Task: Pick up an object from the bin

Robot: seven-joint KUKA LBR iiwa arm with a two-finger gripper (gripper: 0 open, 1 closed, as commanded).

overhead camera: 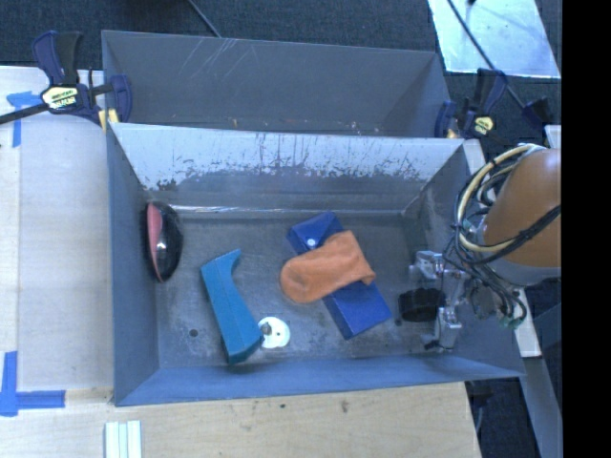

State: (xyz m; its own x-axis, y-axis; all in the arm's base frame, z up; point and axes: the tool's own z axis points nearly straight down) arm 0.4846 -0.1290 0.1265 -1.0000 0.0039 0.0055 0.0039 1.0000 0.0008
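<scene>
1. Two things lie nearest my gripper [434,299]: a dark blue block [361,308] and an orange lump [325,267] of soft, cloth-like stuff that lies across the block's middle. Both are on the middle of the bin floor, to the left of my gripper in the camera view.
2. My gripper sits low at the right end of the bin, close to the right wall. It is near the block's lower end but apart from it.
3. Whether my gripper is released or clenched, I cannot tell. A small dark shape shows at it, and I cannot make out what that is.
4. Further left lies a lighter blue L-shaped piece [229,303], its long arm running down toward the front wall. A small white round thing [275,333] lies just beside its lower end.
5. Farthest from me, a black oval thing with a pink stripe [160,241] rests against the foot of the left wall.
6. Around all this stands the grey metal bin [286,165], its sloped back wall scuffed along the lower edge.
</scene>
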